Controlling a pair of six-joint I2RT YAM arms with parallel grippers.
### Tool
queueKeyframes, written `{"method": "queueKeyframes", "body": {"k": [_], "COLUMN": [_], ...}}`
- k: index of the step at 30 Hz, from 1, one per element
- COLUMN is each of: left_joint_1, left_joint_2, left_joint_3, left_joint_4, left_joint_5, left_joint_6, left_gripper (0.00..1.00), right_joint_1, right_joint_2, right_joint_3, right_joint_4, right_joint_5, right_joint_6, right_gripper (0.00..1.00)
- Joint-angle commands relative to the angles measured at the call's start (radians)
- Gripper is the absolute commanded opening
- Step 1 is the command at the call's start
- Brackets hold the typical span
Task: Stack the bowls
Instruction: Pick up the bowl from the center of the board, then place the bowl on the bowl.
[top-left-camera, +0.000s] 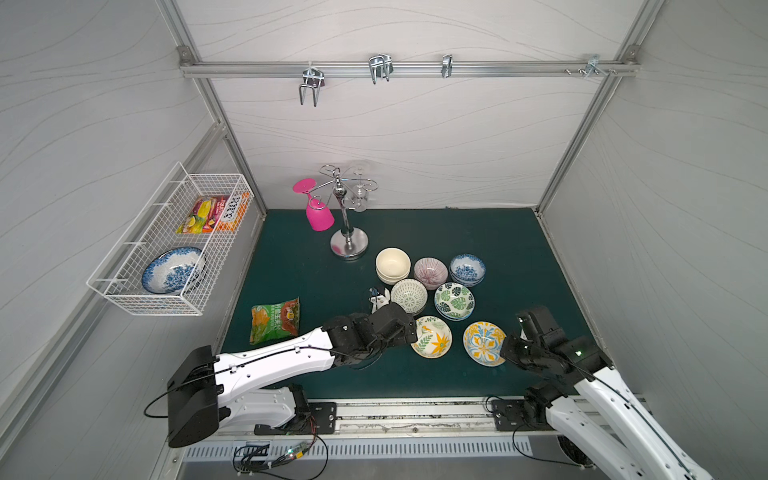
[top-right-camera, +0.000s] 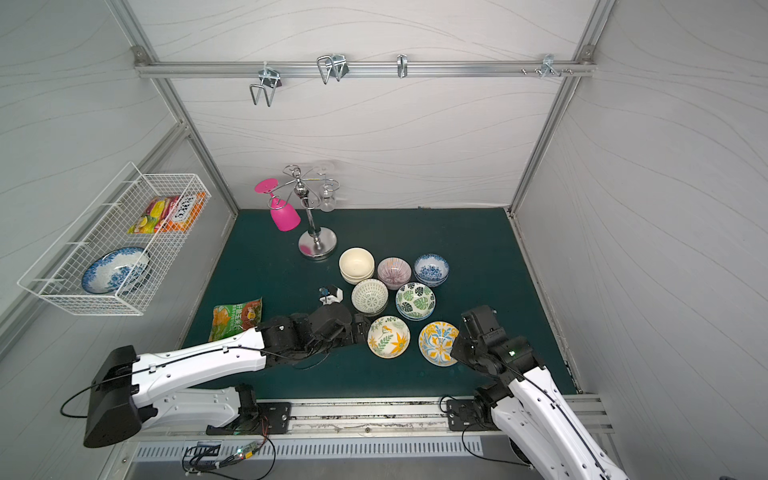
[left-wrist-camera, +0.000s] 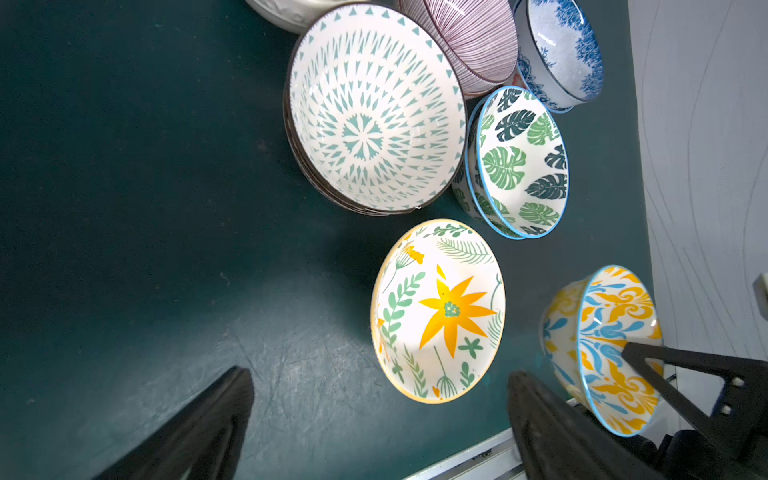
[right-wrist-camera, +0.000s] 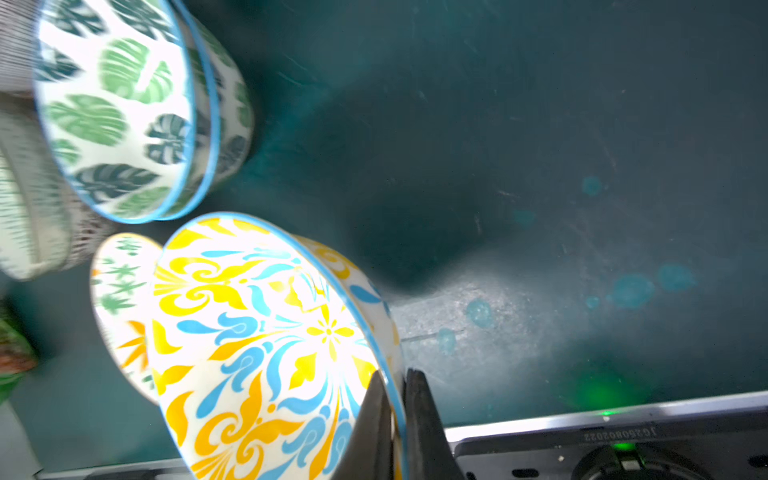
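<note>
Here, right end effector (right-wrist-camera: 395, 374) grips the seemingly tilted yellow-blue bowl (right-wrist-camera: 257, 332); left end effector (left-wrist-camera: 380, 376) gapes wide.

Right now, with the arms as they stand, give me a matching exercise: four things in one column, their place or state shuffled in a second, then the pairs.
Column one
1. right gripper
2. left gripper
3. pink glass
4. large blue-and-white dish

Column two
A. hangs upside down on the metal stand
B. shut on the rim of the yellow-and-blue bowl
C. lies in the wire basket
D. open, facing the yellow-flower bowl

Pairs: 1-B, 2-D, 3-A, 4-C.
</note>
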Motion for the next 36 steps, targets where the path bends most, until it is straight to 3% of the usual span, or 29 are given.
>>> {"method": "queueKeyframes", "body": {"k": [1,5,11,14,24,36], "left_joint_1": [-0.005,-0.006,-0.004,-0.002,0.003,0.008], "left_joint_2": [-0.059,-0.156,-0.308,-0.373,-0.553,-0.532], "left_joint_3": [0.002,-0.026,-0.036,-0.055,-0.148,-0.161], "left_joint_4": [-0.034,-0.046,-0.126,-0.152,-0.145,-0.115], "left_joint_5": [-0.067,-0.133,-0.250,-0.306,-0.401,-0.398], "left_joint_6": [0.032,0.057,0.125,0.143,0.157,0.159], "left_gripper": [1.00,1.00,1.00,1.00,1.00,1.00], "right_joint_1": [0.017,0.128,0.452,0.523,0.520,0.475], "right_joint_2": [-0.003,0.063,0.328,0.457,0.628,0.656], "right_joint_3": [0.061,0.085,0.199,0.235,0.238,0.180], "right_joint_4": [0.049,0.162,0.249,0.295,0.443,0.521], "right_joint_5": [-0.039,-0.027,0.205,0.256,0.244,0.189], "right_joint_6": [-0.010,-0.003,-0.002,-0.020,-0.064,-0.070], "right_gripper": [0.00,0.00,0.00,0.00,0.00,0.00]}}
